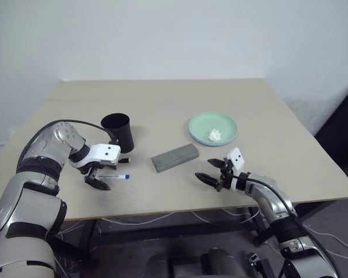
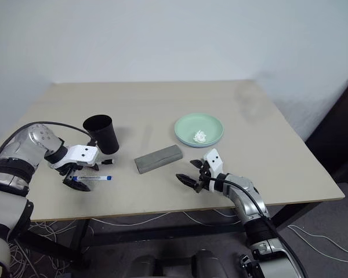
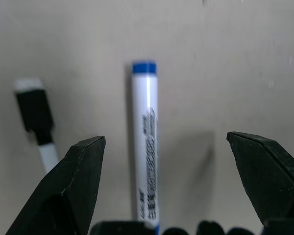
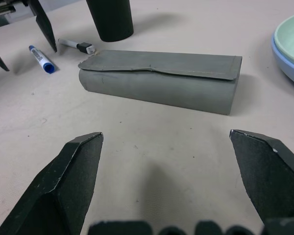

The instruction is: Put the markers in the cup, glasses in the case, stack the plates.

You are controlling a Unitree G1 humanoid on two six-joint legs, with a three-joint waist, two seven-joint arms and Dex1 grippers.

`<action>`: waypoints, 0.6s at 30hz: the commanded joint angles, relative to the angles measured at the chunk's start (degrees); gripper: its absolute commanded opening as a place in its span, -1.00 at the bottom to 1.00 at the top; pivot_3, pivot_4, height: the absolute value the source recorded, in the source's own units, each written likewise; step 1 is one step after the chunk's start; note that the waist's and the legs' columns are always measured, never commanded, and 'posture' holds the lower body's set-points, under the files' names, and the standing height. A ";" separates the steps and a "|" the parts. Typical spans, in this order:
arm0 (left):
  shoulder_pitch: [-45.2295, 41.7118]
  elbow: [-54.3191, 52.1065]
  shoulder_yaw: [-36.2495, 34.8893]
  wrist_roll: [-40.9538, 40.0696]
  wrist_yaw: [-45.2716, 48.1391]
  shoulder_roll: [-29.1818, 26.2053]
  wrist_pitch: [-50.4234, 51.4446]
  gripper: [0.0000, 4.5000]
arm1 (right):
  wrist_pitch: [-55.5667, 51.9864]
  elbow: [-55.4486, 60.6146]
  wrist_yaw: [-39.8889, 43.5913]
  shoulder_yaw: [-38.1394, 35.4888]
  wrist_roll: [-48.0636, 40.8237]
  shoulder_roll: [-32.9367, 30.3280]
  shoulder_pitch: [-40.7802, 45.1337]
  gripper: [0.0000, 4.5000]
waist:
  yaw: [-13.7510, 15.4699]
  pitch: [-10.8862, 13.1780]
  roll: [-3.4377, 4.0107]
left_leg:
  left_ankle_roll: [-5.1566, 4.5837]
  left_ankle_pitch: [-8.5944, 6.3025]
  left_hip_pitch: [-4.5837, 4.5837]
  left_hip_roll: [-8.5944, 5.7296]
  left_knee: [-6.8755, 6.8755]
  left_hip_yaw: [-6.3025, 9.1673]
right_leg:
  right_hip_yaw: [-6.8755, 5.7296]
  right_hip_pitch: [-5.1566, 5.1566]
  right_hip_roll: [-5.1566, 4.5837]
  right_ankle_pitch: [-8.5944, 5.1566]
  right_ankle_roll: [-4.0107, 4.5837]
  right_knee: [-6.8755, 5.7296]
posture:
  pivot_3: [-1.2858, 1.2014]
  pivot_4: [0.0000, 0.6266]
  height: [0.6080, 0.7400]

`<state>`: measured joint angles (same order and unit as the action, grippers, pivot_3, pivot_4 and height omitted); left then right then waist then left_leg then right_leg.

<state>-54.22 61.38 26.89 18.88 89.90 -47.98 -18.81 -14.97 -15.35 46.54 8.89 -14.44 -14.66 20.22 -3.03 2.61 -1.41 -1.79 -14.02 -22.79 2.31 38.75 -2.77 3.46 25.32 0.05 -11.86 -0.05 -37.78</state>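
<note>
The blue marker [image 3: 145, 142] is a thin white pen with a blue cap and small print along its side. The black marker [image 3: 35, 116] is white too, with a black cap. Both lie flat on the table [image 1: 162, 104], just in front of the black cup [image 1: 118, 132], on the robot's side of it. The cup stands upright and is wider at the top. The grey case [image 4: 159, 78] is a long closed box with a flap on top, lying to the right of the cup. Farther right of the cup the mint green plate sits on the light blue plate [image 4: 284, 61]. A small white tissue wad [image 1: 214, 135] lies on the green plate [image 1: 203, 124].

The left end effector [image 1: 95, 176] points down over the blue marker. Its two black fingers [image 3: 76, 183] are spread wide apart, with the pen lying between them, and they hold nothing. The black marker lies just beside it, outside the fingers.

The right end effector [image 1: 211, 172] is near the table, to the right of the case. Its fingers [image 4: 68, 186] are wide apart too, pointing at the case and holding nothing.

The table is plain beige. A pale wall [image 1: 174, 35] stands behind it.
</note>
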 commanded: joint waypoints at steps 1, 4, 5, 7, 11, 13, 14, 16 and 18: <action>-2.67 2.06 1.10 3.52 -2.32 -0.11 -2.17 0.91 | 0.65 2.34 0.14 -0.83 -0.29 -0.19 0.55 1.00 | 0.02 0.00 0.00 | 0.00 0.00 -0.01 0.00 0.00 0.00 | 0.00 0.00 0.00 0.00 0.00 0.00 | 0.03 -1.00 1.00; -3.15 4.06 1.23 4.62 -3.53 0.76 -2.35 0.91 | 0.59 2.37 0.04 -0.86 -0.31 -0.12 0.55 1.00 | 0.03 0.00 -0.01 | -0.01 -0.01 -0.01 -0.01 0.00 -0.01 | 0.01 0.00 -0.01 0.00 0.00 0.01 | 0.03 -1.00 1.00; -3.26 4.58 1.20 4.85 -3.82 1.05 -2.37 0.91 | 0.59 2.38 0.00 -0.87 -0.32 -0.09 0.55 1.00 | 0.03 0.00 -0.01 | -0.01 -0.01 -0.01 -0.01 0.01 -0.01 | 0.01 0.00 -0.02 0.00 0.00 0.00 | 0.03 -1.00 1.00; -3.31 5.33 1.32 5.56 -4.75 1.44 -2.71 0.75 | 0.59 2.44 -0.08 -0.89 -0.32 -0.03 0.54 1.00 | 0.03 0.00 0.00 | -0.01 -0.01 0.02 -0.01 0.01 -0.01 | 0.00 -0.01 -0.01 0.00 0.00 -0.01 | 0.03 -1.00 1.00; -3.29 6.17 0.86 5.90 -5.31 2.08 -3.01 0.23 | 0.57 2.53 -0.18 -0.89 -0.33 0.01 0.49 1.00 | 0.03 -0.01 0.02 | -0.01 0.00 0.06 -0.01 0.01 -0.01 | 0.01 -0.03 -0.01 0.00 0.00 -0.04 | 0.03 -1.00 1.00; -3.27 6.27 0.56 5.66 -4.94 2.28 -3.09 -0.08 | 0.53 2.56 -0.22 -0.89 -0.33 0.00 0.46 1.00 | 0.03 -0.01 0.02 | -0.01 0.00 0.07 -0.01 0.01 -0.01 | 0.01 -0.04 -0.01 0.00 0.00 -0.06 | 0.03 -1.00 1.00; -3.25 6.26 0.47 5.56 -4.75 2.32 -3.15 -0.21 | 0.52 2.55 -0.23 -0.88 -0.32 0.01 0.47 1.00 | 0.06 -0.01 0.03 | -0.01 0.00 0.07 -0.01 0.01 -0.01 | 0.01 -0.04 -0.01 0.00 0.00 -0.07 | 0.03 -1.00 1.00; -3.24 6.15 0.26 5.33 -4.24 2.29 -3.30 -0.48 | 0.50 2.53 -0.23 -0.87 -0.31 0.02 0.47 1.00 | 0.06 -0.01 0.03 | -0.01 0.00 0.07 -0.01 0.03 0.00 | 0.00 -0.04 -0.01 0.00 0.00 -0.08 | 0.03 -1.00 1.00; -3.29 5.98 -0.06 4.90 -3.48 2.17 -3.43 -0.76 | 0.51 2.48 -0.22 -0.83 -0.30 0.05 0.50 1.00 | 0.04 -0.02 0.03 | -0.01 0.00 0.07 -0.01 0.04 -0.01 | 0.00 -0.05 -0.01 0.00 0.00 -0.08 | 0.03 -1.00 1.00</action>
<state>-56.63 67.40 27.72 23.83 85.83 -46.12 -21.93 -14.99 -15.24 46.38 8.86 -14.45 -14.62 19.80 -2.99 2.59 -1.38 -1.80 -14.02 -22.72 2.30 38.79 -2.78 3.47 25.27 0.04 -11.86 -0.04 -37.86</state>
